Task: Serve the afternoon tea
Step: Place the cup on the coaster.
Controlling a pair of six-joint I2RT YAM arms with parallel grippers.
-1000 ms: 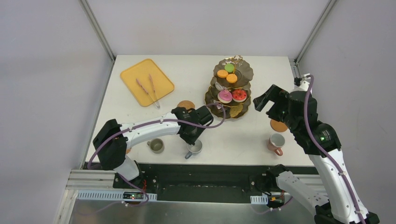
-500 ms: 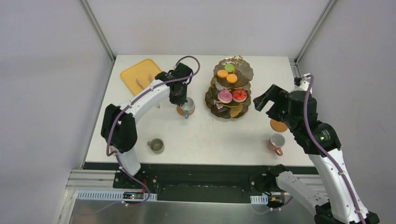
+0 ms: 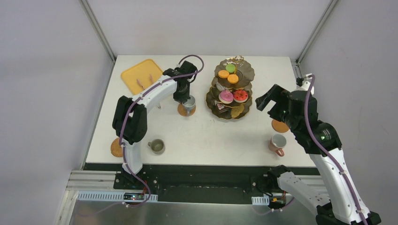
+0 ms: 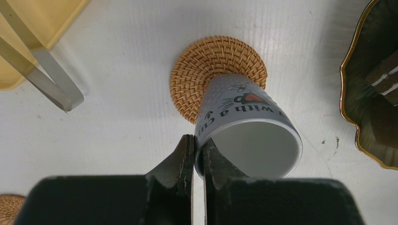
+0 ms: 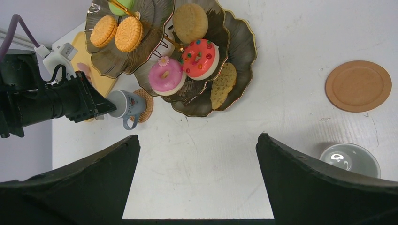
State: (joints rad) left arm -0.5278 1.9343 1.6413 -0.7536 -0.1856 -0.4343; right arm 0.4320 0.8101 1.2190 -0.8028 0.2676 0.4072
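My left gripper [image 4: 198, 143] is shut on the rim of the grey-blue mug [image 4: 248, 126], one finger inside and one outside. The mug's base is on a woven brown coaster [image 4: 211, 65]. From above, that mug [image 3: 189, 105] stands just left of the dark gold-rimmed three-tier stand [image 3: 246, 70]. The stand holds a pink doughnut [image 5: 165, 75], a red doughnut [image 5: 201, 57] and orange macarons [image 5: 116, 30]. My right gripper [image 5: 197, 137] hangs open above bare table to the right of the stand [image 5: 241, 35], holding nothing.
A pink mug [image 3: 278, 143] sits near the front right, with a bare coaster [image 3: 280, 125] behind it. An olive mug [image 3: 156, 146] and another coaster [image 3: 116, 147] sit at the front left. The yellow-orange tray [image 3: 136, 72] with tongs [image 4: 47, 79] lies at the back left.
My left arm carried the grey-blue mug from the table's front to the coaster beside the stand, then settled it there. The right arm barely moved.
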